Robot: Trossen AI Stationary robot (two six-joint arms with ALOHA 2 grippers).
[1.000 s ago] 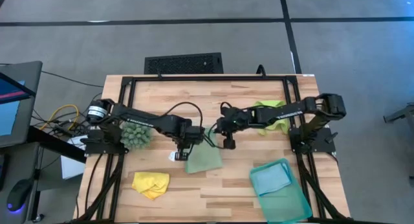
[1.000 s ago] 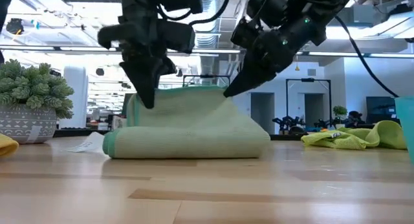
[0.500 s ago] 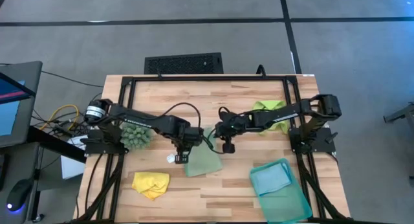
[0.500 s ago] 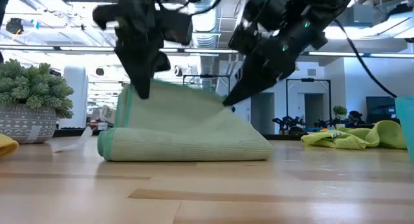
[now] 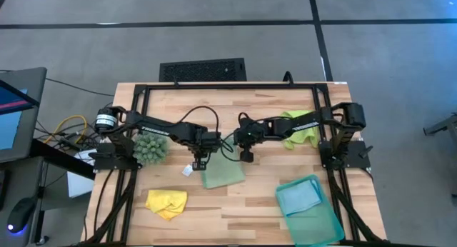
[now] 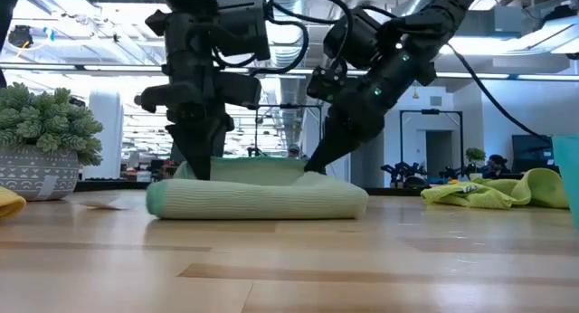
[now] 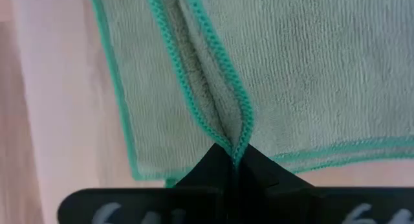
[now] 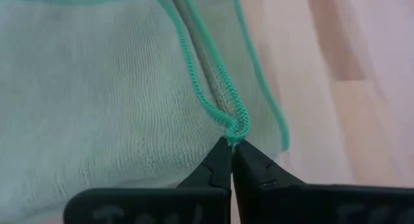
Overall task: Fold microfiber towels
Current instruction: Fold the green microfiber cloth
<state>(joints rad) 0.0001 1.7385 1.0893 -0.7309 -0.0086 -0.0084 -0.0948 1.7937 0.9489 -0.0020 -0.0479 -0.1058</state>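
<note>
From above, both arms meet mid-table over the pale sage green towel, left gripper on one far corner and right gripper on the other, which looks like a two-handed fold where each side takes a corner so the edge stays straight. The lime green towel is bunched up by the right arm's base, the yellow towel sits crumpled near the front left, and the light blue towel lies in the teal tray. The fuzzy plant is just off to the left. At table level the sage towel is doubled over and lying low on the wood, both grippers angled down onto its top edge. The left wrist view shows the fingers pinched fully together on a bunched teal-stitched hem right at the tips. Right wrist view is about the same: fingers nearly shut, a little fold of hem caught at the very tips, the rest spread flat beyond.
</note>
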